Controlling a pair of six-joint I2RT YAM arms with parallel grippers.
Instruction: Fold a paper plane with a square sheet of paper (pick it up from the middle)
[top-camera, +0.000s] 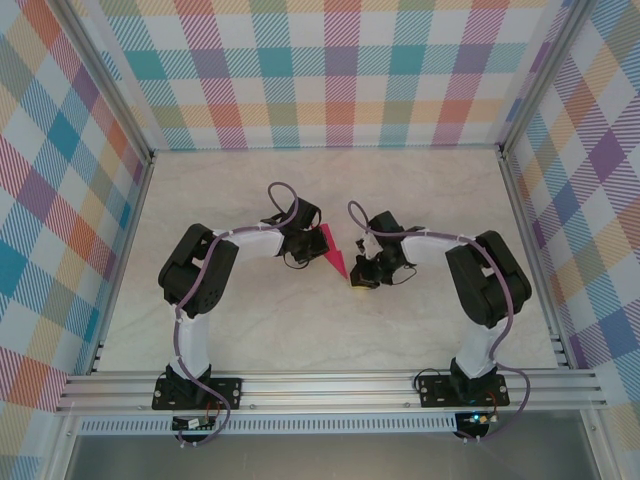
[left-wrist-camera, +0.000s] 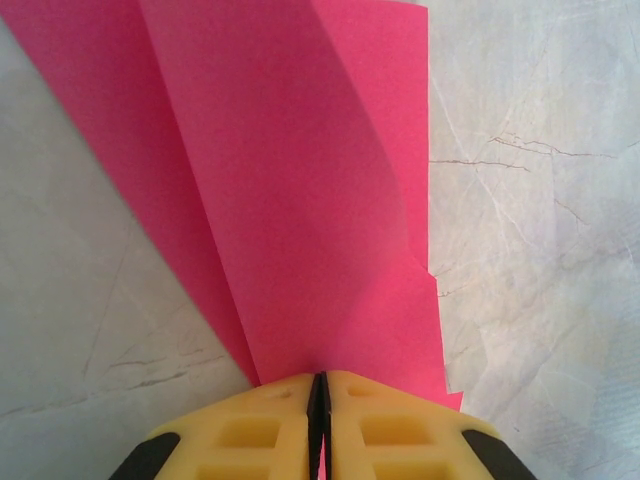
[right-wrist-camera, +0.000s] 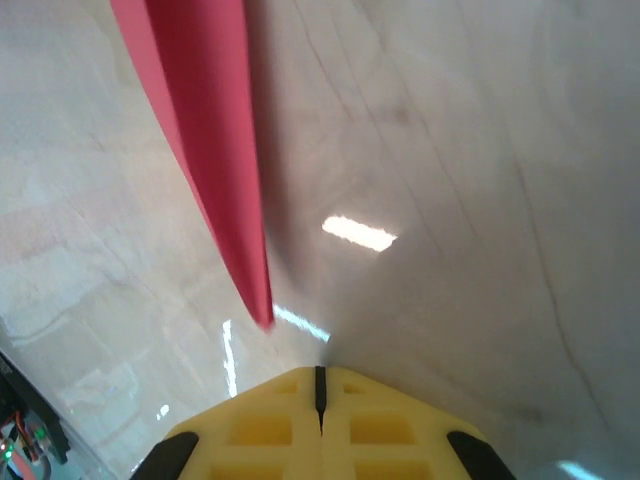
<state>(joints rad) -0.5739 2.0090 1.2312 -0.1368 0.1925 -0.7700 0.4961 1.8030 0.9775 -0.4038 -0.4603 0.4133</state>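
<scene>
The magenta-pink paper is folded into a narrow pointed paper plane (top-camera: 333, 250) with layered wings (left-wrist-camera: 300, 180). It hangs between the two arms at the middle of the table, nose toward the near side. My left gripper (left-wrist-camera: 319, 385) is shut on its rear edge, with paper pinched between the yellow fingers, and stands at the plane's left (top-camera: 311, 243). My right gripper (right-wrist-camera: 320, 375) is shut with nothing in it. It sits just past the plane's pointed nose (right-wrist-camera: 262, 318) without touching it, at the plane's near right (top-camera: 361, 279).
The pale marble-patterned tabletop (top-camera: 230, 330) runs under both arms. Plaid walls (top-camera: 340, 70) close the back and both sides. An aluminium rail (top-camera: 330, 390) carries the arm bases along the near edge.
</scene>
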